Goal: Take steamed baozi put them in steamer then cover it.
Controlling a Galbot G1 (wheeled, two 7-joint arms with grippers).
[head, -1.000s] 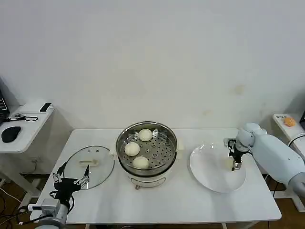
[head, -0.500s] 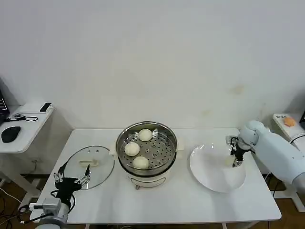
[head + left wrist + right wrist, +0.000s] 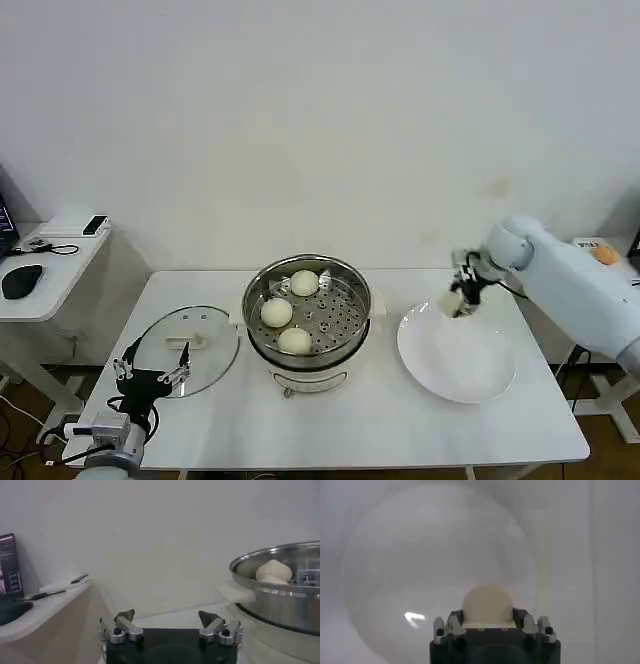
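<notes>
The steamer stands at the table's centre, uncovered, with three baozi on its perforated tray. One of them peeks over the rim in the left wrist view. My right gripper hangs above the far left rim of the white plate, shut on a fourth baozi, which sits between its fingers. My left gripper is open, raised at the table's front left, beside the glass lid.
A side table with a mouse and small devices stands to the left. At the far right, a small orange object lies on a white shelf. The table's front strip is bare.
My right gripper has lifted off the plate with the baozi and moved left and away, toward the steamer. The left arm has stayed put.
</notes>
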